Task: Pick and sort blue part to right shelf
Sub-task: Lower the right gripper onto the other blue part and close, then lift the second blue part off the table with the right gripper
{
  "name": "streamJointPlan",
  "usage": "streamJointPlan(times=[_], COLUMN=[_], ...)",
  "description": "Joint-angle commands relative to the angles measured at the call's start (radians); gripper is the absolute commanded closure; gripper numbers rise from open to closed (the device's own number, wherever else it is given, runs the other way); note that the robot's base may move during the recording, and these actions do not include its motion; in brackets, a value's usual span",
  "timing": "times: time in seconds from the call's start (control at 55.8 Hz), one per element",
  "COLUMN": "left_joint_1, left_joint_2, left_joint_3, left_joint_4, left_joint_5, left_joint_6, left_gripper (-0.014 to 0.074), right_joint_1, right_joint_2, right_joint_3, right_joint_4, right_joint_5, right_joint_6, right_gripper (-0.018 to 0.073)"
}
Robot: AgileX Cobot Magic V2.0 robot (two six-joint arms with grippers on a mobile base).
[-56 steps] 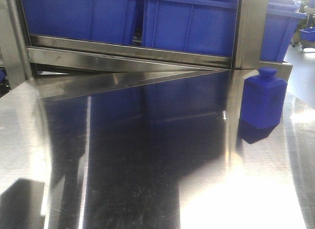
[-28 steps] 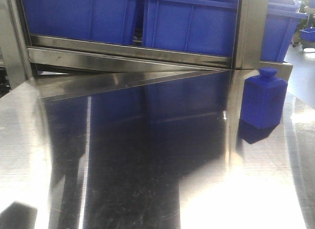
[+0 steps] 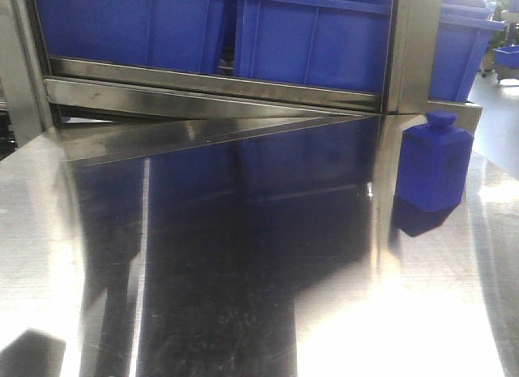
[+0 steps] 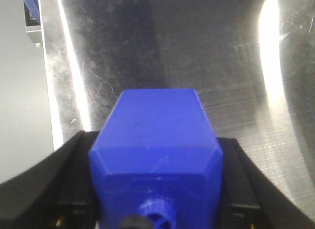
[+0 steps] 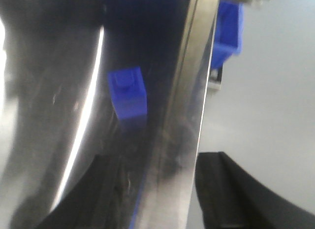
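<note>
On my left wrist camera, the left gripper (image 4: pixel 156 151) fills the bottom of the frame. Its black fingers (image 4: pixel 64 182) are closed against both sides of a blue part (image 4: pixel 157 135). The part's short knob points back at the lens and its flat base points away. Behind it lies the scratched steel tabletop (image 4: pixel 197 51), whose edge runs down the left of the frame.

On my right wrist camera, the right gripper (image 5: pixel 160 162) shows as two blurred dark fingers at the bottom, spread wide with nothing between them but the table's edge. Further off, in the upper left of that frame, a second blue part (image 5: pixel 129 93) stands on the steel just inside the edge.

The front camera shows neither gripper. The mirror-like tabletop (image 3: pixel 243 255) takes up the lower two thirds. At the right edge of the frame, the second blue part (image 3: pixel 434 162) stands upright on the table, knob up, just beside a steel post (image 3: pixel 409 49). Beyond it, across the top of the frame, is the right shelf (image 3: pixel 211 93). Its flat steel rail runs left to right, with large blue bins (image 3: pixel 316 44) sitting above it.
</note>
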Motion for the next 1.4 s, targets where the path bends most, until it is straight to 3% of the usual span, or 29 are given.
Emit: streamJointPlan(times=[0.0,0.179,0.52,0.735,1.38], left_joint_1=[-0.008,-0.008,-0.008,-0.008,-0.008], left_joint_2=[-0.017,-0.017,-0.017,-0.017,-0.017], left_joint_3=[-0.027,-0.027,-0.027,-0.027,-0.027], left_joint_4=[0.006,0.004,-0.001,-0.001,-0.016], left_joint_5=[-0.064,-0.064,-0.064,-0.064,-0.062], left_joint_6=[0.001,0.001,0.001,0.001,0.001], left_gripper=[0.0281,0.0281,0.0281,0.0281,0.0281], right_joint_1=[0.002,0.002,0.004,0.025,0.049], right_joint_2=[0.108,0.311,0.543,0.629,0.835], right_joint_3=[-0.133,-0.300,-0.381,-0.381,-0.381], right_joint_4=[0.010,0.055,0.177,0.180,0.120], right_joint_5=[0.068,0.200,0.194,0.125,0.035], right_joint_6=[-0.075,-0.170,-0.269,-0.294,-0.296], right_gripper=[0.0060,0.0029,0.0029,-0.0034,-0.0026])
